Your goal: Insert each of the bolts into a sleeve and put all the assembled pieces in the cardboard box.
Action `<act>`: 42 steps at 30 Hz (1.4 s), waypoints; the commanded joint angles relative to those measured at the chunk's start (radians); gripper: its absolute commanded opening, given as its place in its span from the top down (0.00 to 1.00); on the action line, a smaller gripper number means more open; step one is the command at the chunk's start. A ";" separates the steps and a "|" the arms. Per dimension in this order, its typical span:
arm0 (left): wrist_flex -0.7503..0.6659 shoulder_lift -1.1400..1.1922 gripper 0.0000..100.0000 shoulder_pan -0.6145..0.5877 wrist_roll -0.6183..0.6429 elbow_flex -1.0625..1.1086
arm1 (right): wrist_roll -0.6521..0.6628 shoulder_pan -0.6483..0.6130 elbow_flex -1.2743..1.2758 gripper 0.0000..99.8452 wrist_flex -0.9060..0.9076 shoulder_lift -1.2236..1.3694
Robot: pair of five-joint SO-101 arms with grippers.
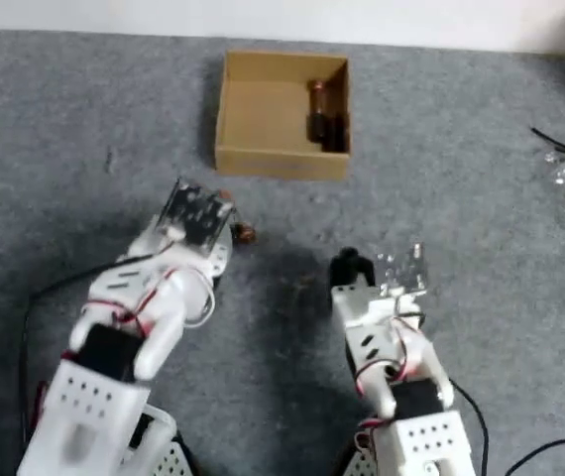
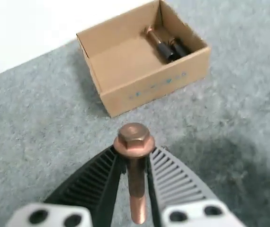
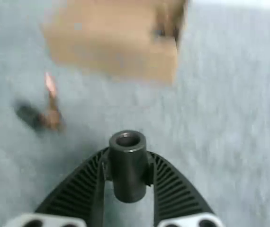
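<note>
Left gripper: my left gripper (image 2: 135, 157) is clamped on the copper bolt (image 2: 134, 142). The hex head pokes out past the fingertips and the shank points down below the fingers.
Right gripper: my right gripper (image 3: 127, 160) is closed around the black sleeve (image 3: 127, 168), with the open bore facing up toward the wrist camera.
Spacing: both held parts hang apart over the middle of the tabletop (image 1: 461, 149).
Box: the cardboard box (image 1: 281, 162) sits near the tabletop's far edge, with two assembled pieces by its right wall.
Risk: the bolt's free tip points down toward the table, so I judge there is plenty of shank to offer the bore. A skewed push could twist either part in its grip or drop it.
</note>
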 commanded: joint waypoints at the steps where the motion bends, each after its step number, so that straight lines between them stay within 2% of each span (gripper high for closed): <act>1: -0.031 -0.209 0.99 0.013 0.032 0.071 | 0.015 -0.038 0.099 0.99 -0.031 -0.193; 5: -0.044 -0.424 0.99 -0.005 0.100 0.159 | 0.015 -0.093 0.145 0.99 0.064 -0.271; 10: -0.256 -0.673 0.99 -0.113 0.196 0.348 | 0.015 -0.193 0.147 0.99 0.064 -0.255; 15: -0.532 -0.636 0.99 -0.113 0.201 0.481 | 0.017 -0.197 0.147 0.99 0.064 -0.252; 19: -0.651 -0.648 0.99 -0.038 0.199 0.522 | 0.038 -0.197 0.147 0.99 0.064 -0.249; 23: -0.694 -0.648 0.99 0.038 0.199 0.529 | 0.115 -0.223 0.147 0.99 0.070 -0.246; 29: -0.700 -0.650 0.99 0.143 0.204 0.530 | 0.121 -0.298 0.147 0.99 0.113 -0.246; 37: -0.700 -0.651 0.99 0.398 0.206 0.587 | 0.121 -0.298 0.147 0.99 0.113 -0.246; 42: -0.697 -0.651 0.99 0.412 0.206 0.590 | 0.213 -0.298 0.147 0.99 0.113 -0.246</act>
